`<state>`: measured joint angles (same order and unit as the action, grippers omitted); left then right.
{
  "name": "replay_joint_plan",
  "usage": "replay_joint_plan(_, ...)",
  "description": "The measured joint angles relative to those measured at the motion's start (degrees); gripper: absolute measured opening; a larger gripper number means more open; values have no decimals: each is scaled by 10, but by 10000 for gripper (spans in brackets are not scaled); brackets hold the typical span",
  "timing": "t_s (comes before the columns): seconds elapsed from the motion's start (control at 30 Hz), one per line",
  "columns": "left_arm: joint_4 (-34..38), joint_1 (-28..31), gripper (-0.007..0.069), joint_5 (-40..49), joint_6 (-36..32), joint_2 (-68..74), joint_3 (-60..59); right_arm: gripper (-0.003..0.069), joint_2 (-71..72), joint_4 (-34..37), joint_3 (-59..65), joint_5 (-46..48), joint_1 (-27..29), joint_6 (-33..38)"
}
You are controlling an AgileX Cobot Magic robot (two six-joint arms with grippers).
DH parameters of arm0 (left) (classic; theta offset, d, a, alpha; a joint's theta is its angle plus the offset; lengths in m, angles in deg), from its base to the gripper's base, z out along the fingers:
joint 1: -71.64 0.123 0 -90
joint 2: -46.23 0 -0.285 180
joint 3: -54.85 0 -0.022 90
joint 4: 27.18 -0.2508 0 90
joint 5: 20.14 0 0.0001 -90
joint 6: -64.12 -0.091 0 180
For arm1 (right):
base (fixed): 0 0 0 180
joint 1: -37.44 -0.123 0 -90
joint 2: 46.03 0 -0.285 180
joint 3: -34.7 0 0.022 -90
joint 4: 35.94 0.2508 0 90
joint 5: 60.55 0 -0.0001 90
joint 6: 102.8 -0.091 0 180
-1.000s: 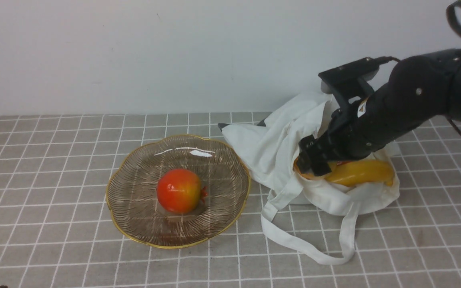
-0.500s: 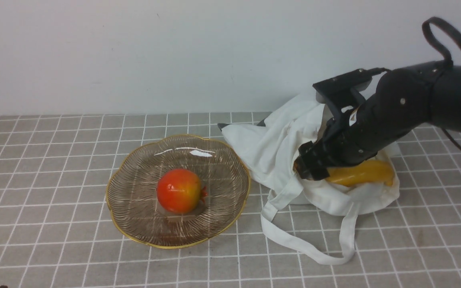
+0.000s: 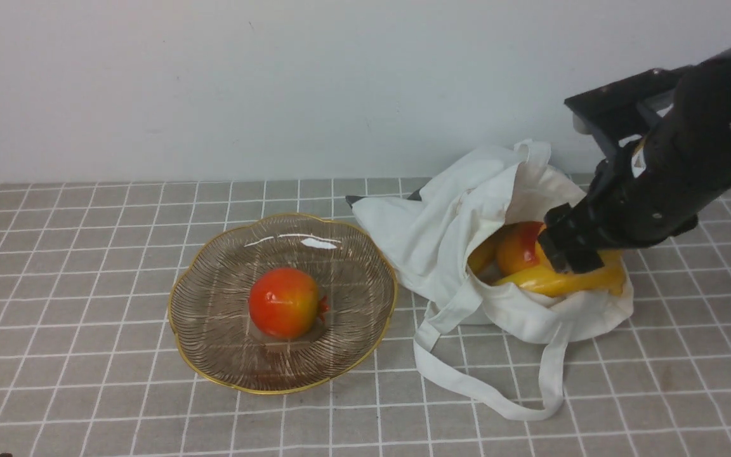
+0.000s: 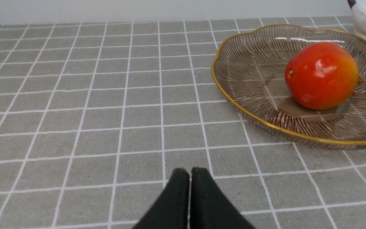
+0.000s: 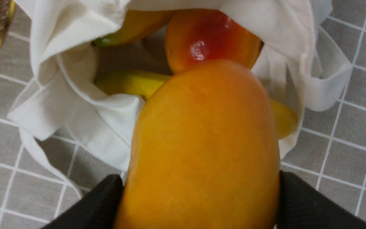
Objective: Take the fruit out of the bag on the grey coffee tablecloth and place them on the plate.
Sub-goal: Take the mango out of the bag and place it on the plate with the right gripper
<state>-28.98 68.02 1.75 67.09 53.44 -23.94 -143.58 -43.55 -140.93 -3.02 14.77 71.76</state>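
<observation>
- Right gripper (image 3: 568, 251) pinching the mango (image 5: 202, 143) across its narrow width, just above the open mouth of the bag (image 3: 429, 235); we see the fruit's long axis running straight out from between the fingers
- The plate (image 3: 226, 254), with one red-orange fruit (image 3: 284, 302) at its centre, lies at about nine o'clock from that gripper in the front view, well apart across the grey coffee tablecloth (image 3: 86, 254)
- Left in the bag: a banana (image 3: 562, 284), a second red fruit (image 3: 518, 247) and a yellow-green fruit
- Left gripper (image 4: 189, 173), fingers pressed together and empty, hangs low over the cloth near the plate; we judge the carry falls to the right arm, sweeping toward nine o'clock, with the bare glass at the plate's three o'clock side the nearest landing spot
</observation>
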Motion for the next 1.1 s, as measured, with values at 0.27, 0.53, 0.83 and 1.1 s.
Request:
replay_joint_plan(0.27,0,0,-8,0,0,0,0,547,73,160,0,-14,-75,54)
replay_joint_plan(0.53,0,0,-8,0,0,0,0,547,-19,210,0,-198,-178,156)
replay_joint_plan(0.83,0,0,-8,0,0,0,0,547,-166,177,0,-304,-181,161)
replay_joint_plan(1.1,0,0,-8,0,0,0,0,638,-196,162,-7,-361,-181,150)
